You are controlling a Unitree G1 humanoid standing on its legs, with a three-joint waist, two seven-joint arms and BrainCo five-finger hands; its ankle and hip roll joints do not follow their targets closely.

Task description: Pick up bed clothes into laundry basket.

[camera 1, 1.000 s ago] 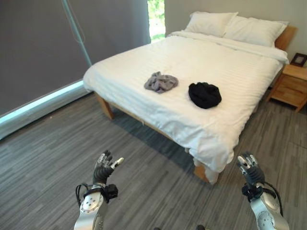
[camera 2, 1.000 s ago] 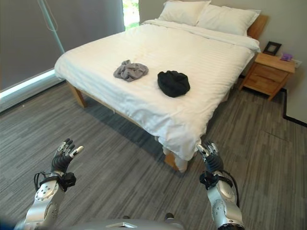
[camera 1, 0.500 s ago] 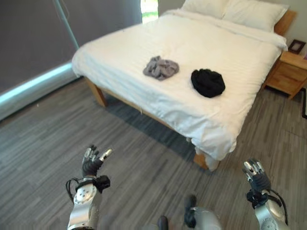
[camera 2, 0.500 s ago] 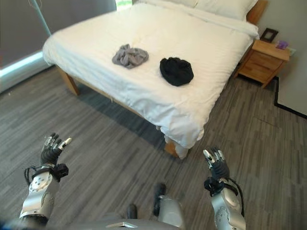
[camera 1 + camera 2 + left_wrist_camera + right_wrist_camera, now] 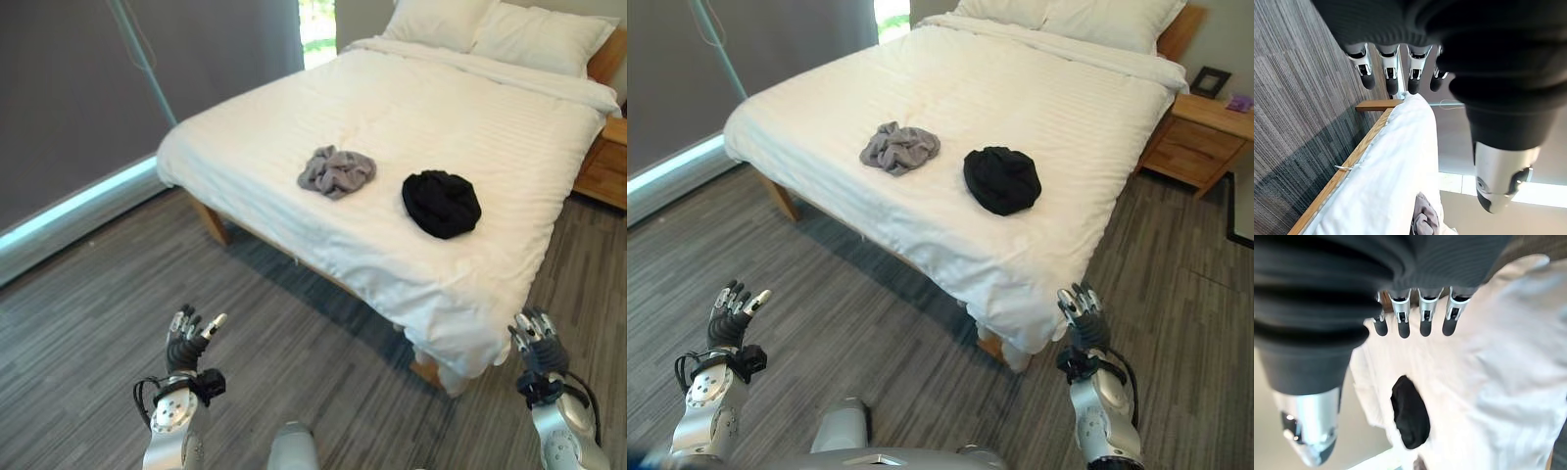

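Left hand (image 5: 188, 338) is raised over the grey wood-look floor (image 5: 88, 323), palm facing inward, fingers spread and relaxed, holding nothing; well short of the bed (image 5: 392, 127). Right hand (image 5: 536, 345) is likewise raised with straight, spread fingers, empty, just off the near corner of the bed where the white cover (image 5: 1038, 313) hangs down. Its wrist view shows fingertips (image 5: 1401, 329) extended in a row toward the mattress. Two garments lie on the white cover, near the foot end: a crumpled grey cloth (image 5: 336, 171) and a bundled black cloth (image 5: 441, 203), near each other but apart, grey one to the left. Neither is touched by a hand. Two white pillows (image 5: 490, 24) sit at the head of the bed. A wooden nightstand (image 5: 1197, 142) stands beside the bed on the right, with a small picture frame (image 5: 1211, 81) on top.
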